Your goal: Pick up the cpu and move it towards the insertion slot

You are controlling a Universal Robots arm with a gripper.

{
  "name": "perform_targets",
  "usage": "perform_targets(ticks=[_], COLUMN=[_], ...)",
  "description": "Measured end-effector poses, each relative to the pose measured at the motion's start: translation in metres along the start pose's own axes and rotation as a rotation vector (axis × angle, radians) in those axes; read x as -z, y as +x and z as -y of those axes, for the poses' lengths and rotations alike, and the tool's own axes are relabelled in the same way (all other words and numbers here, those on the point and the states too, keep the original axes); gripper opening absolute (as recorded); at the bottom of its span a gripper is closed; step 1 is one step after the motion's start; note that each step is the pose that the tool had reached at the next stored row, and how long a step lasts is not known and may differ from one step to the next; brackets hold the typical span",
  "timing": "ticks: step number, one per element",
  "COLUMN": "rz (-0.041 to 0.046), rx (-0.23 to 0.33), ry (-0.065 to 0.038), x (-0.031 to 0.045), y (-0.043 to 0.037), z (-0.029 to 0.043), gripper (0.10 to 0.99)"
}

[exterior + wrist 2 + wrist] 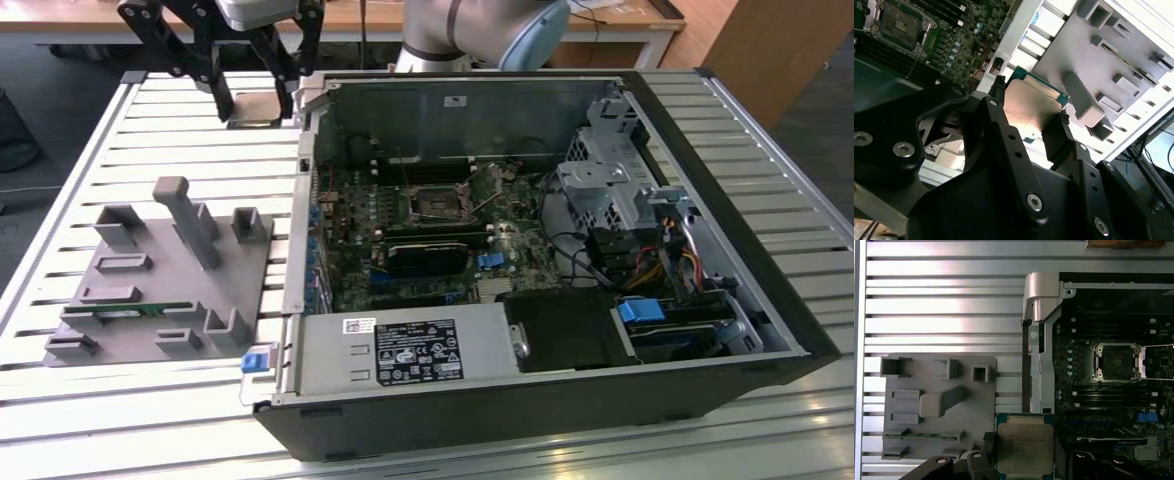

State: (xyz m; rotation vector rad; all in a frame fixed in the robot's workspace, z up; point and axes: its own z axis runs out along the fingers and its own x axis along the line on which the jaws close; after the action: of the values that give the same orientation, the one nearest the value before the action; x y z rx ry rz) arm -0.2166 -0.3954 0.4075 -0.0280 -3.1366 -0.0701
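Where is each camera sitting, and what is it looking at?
Exterior view: off the arm, looking down on the open computer case, grey holder and the arm's gripper.
First wrist view: on the arm, looking down past the held cpu at the insertion slot.
Second wrist view: on the arm, looking along the black fingers.
Both wrist views share the cpu.

An open computer case (561, 420) lies on its side on a slatted metal table (80, 160), with the green motherboard (400, 260) exposed inside. A power supply (400, 352) with a printed label sits at the case's near edge, and a metal drive cage (607, 185) stands toward the exterior view's right. Left of the case rests a grey holder (160, 290) with upright posts; a thin green memory stick (924, 435) lies in one of its slots.
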Motion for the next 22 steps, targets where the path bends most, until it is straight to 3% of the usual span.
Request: perform_targets(ticks=[22], rz=[0.0], rx=[0.0], ry=[0.0], x=[0.0], y=[-0.0192], z=[-0.0007], gripper=[0.545])
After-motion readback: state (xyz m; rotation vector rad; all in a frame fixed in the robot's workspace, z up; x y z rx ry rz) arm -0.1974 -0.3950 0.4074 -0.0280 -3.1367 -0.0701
